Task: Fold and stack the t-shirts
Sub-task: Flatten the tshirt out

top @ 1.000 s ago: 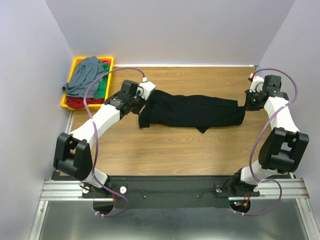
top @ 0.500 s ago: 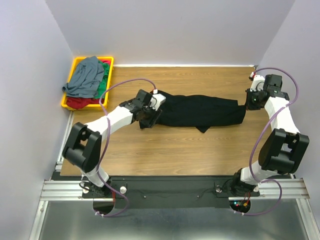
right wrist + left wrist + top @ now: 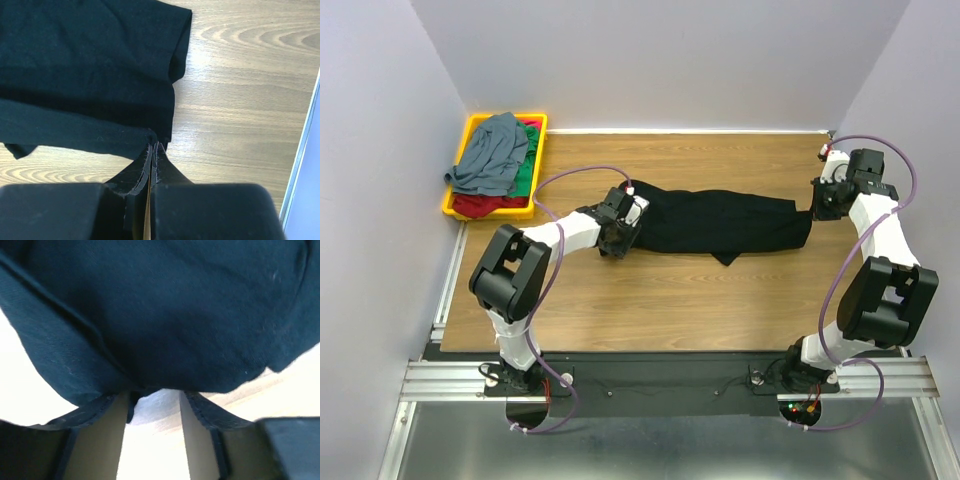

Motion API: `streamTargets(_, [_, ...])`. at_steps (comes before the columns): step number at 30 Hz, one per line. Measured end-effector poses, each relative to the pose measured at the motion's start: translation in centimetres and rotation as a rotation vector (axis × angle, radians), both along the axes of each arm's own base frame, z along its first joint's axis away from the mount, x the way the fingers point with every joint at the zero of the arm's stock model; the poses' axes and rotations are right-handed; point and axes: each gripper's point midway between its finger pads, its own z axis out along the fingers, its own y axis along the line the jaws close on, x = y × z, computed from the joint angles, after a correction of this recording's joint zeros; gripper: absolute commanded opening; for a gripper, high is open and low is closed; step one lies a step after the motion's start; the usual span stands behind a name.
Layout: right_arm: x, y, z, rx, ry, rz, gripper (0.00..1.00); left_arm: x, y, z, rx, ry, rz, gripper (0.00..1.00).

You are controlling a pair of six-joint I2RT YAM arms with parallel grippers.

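Note:
The large black t-shirt (image 3: pixel 720 225) lies stretched left to right across the wooden table. My left gripper (image 3: pixel 620 238) sits low at its left end. In the left wrist view that gripper (image 3: pixel 152 395) is open, with the black t-shirt (image 3: pixel 165 315) draped over its fingertips and bare table showing in the gap. My right gripper (image 3: pixel 817 208) is at the shirt's right end. Seen from the right wrist, this gripper (image 3: pixel 152 145) is shut, pinching a folded edge of the black t-shirt (image 3: pixel 85 65). A grey-blue shirt (image 3: pixel 492 155), a green one (image 3: pixel 527 172) and a red one (image 3: pixel 480 205) lie heaped at the back left.
The three heaped shirts fill a yellow tray (image 3: pixel 472 127) in the back left corner, beside the left wall. Walls close off the table at the left, back and right. Bare wood (image 3: pixel 670 300) runs between the black shirt and the arm bases.
My left gripper was shut on the shirt's left end a second ago. It has opened, let go and shifted right and nearer, with its arm drawn in. The right arm has not moved.

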Motion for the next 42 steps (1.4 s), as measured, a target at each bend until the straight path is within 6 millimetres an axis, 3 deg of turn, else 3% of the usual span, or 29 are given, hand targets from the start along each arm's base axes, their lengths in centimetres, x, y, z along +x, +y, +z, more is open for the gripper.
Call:
streamTargets(7, [0.0,-0.1,0.0,-0.007,0.002,-0.002,0.00,1.7,-0.1,-0.2,-0.040,-0.008,0.031,0.28])
streamTargets(12, [0.0,-0.1,0.0,-0.007,0.002,-0.002,0.01,3.9,1.0,-0.1,-0.079,-0.015,0.074,0.00])
streamTargets(17, [0.0,-0.1,0.0,-0.007,0.001,-0.002,0.01,4.5,1.4,0.1,-0.097,-0.016,0.067,0.00])
streamTargets(20, [0.0,-0.2,0.1,-0.013,0.001,-0.005,0.00,3.5,2.1,0.8,-0.076,0.010,0.038,0.00])
streamTargets(24, [0.1,-0.6,0.9,-0.036,-0.015,-0.010,0.01,3.4,4.2,5.8,-0.090,-0.052,0.021,0.00])
streamTargets(25, [0.4,-0.8,1.5,-0.044,-0.029,-0.013,0.01,3.9,4.8,8.0,-0.102,-0.100,0.019,0.00])
streamTargets(29, [2.0,-1.6,5.2,-0.085,-0.119,-0.025,0.01,6.6,6.9,20.2,-0.159,-0.395,0.016,0.00])
streamTargets(30, [2.2,-1.7,6.0,-0.092,-0.137,-0.027,0.01,6.7,7.2,21.9,-0.165,-0.437,0.015,0.00])
streamTargets(31, [2.8,-2.0,7.7,-0.107,-0.176,-0.032,0.01,6.8,7.6,25.2,-0.180,-0.520,0.013,0.00])
streamTargets(34, [3.5,-2.3,11.7,-0.141,-0.270,-0.041,0.01,5.9,8.6,30.6,-0.207,-0.651,0.007,0.00])
streamTargets(36, [3.5,-2.5,15.3,-0.170,-0.352,-0.048,0.01,5.2,9.0,32.5,-0.221,-0.696,0.003,0.00])
streamTargets(42, [0.8,-2.2,21.7,-0.243,-0.498,-0.067,0.01,2.9,11.3,35.6,-0.238,-0.769,0.037,0.00])
